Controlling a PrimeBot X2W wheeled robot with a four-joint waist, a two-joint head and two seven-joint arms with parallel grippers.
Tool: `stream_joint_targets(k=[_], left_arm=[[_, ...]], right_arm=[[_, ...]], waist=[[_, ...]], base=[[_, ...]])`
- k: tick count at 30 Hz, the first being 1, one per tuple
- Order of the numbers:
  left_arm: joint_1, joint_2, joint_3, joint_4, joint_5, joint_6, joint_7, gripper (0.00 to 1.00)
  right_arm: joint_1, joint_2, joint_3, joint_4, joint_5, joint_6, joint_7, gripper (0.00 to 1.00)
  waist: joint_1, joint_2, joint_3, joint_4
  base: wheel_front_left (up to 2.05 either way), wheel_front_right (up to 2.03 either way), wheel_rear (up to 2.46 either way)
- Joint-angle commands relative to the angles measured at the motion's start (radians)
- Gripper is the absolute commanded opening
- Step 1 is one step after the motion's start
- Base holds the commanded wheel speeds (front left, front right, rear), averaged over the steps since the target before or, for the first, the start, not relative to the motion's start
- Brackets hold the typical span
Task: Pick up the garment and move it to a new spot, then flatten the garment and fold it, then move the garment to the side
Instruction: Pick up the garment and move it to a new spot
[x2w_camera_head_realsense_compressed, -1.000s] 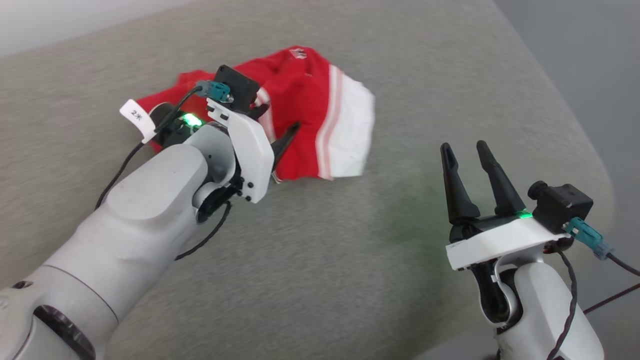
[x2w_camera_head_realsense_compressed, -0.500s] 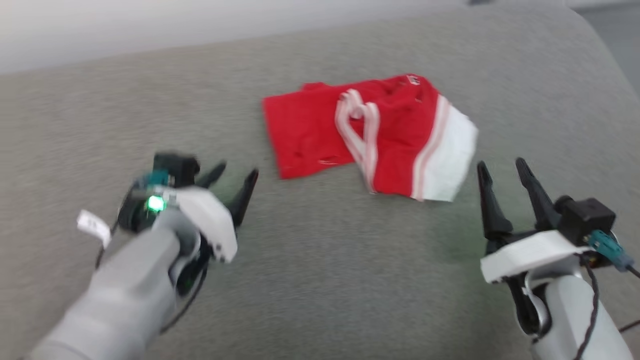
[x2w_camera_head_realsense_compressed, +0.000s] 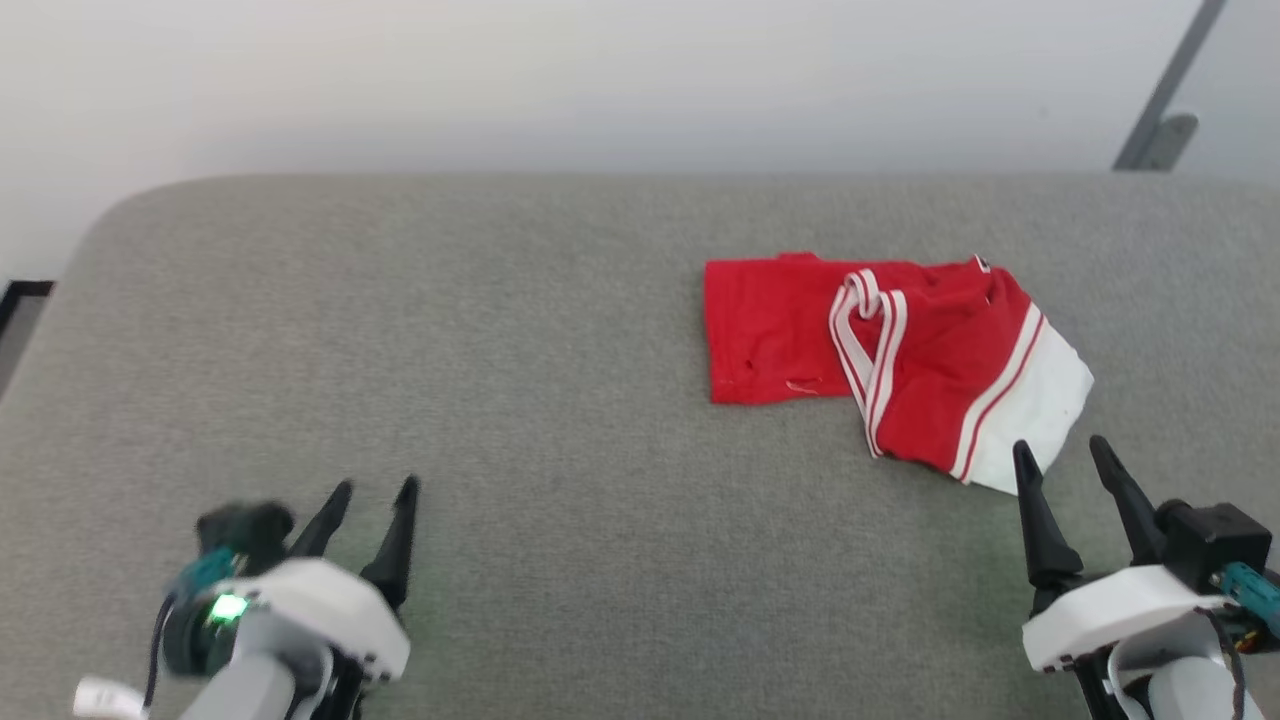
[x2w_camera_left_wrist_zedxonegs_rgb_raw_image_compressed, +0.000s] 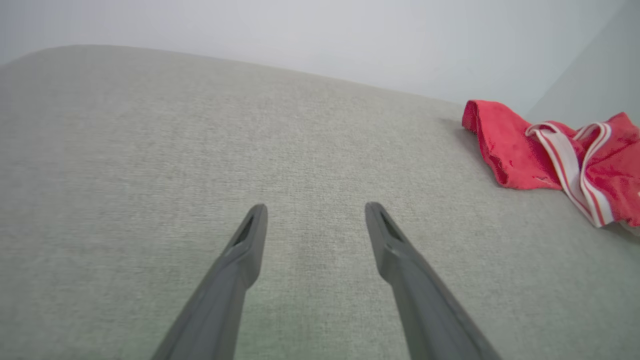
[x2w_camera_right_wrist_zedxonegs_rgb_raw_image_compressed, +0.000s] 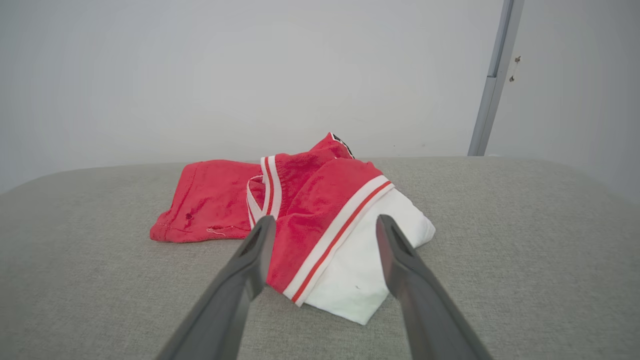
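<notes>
The garment (x2w_camera_head_realsense_compressed: 900, 365) is a red cloth with a white section and white-and-red striped trim, lying folded and rumpled on the grey cushioned surface (x2w_camera_head_realsense_compressed: 560, 400) at the right. It also shows as the garment (x2w_camera_left_wrist_zedxonegs_rgb_raw_image_compressed: 555, 157) at the right edge of the left wrist view and the garment (x2w_camera_right_wrist_zedxonegs_rgb_raw_image_compressed: 305, 215) straight ahead in the right wrist view. My right gripper (x2w_camera_head_realsense_compressed: 1062, 450) stands open just in front of the white corner, apart from it. My left gripper (x2w_camera_head_realsense_compressed: 375, 488) is open at the lower left, far from the cloth, with nothing between its fingers.
A pale wall (x2w_camera_head_realsense_compressed: 600, 80) runs behind the surface's far edge. A grey upright post (x2w_camera_head_realsense_compressed: 1165, 95) stands at the back right. The surface's rounded left corner (x2w_camera_head_realsense_compressed: 100, 230) drops off at the far left.
My left gripper has drawn back off the garment to the lower left, leaving it lying on the surface. The head camera has turned, shifting the whole picture.
</notes>
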Motion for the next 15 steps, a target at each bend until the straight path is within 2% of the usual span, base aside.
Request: stream_joint_targets(k=[1,7,15], left_arm=[[0.062,-0.011,0.054,-0.041,0.044,0.009,-0.004,1.0],[0.242,-0.056,0.25,-0.2,0.182,0.039,-0.004,1.0],[0.343,-0.104,0.418,-0.361,0.365,0.024,-0.004,1.0]], right_arm=[[0.019,-0.006,-0.005,-0.003,0.006,0.0,-0.002,1.0],[0.052,-0.007,-0.032,-0.032,0.007,0.0,-0.002,1.0],[0.056,-0.001,-0.041,-0.084,-0.002,0.0,-0.002,1.0]], waist=[[0.0,0.0,-0.036,0.028],[0.0,0.0,-0.066,0.026],[0.0,0.0,-0.065,0.007]], base=[[0.0,0.0,0.0],[0.0,0.0,0.0],[0.0,0.0,0.0]])
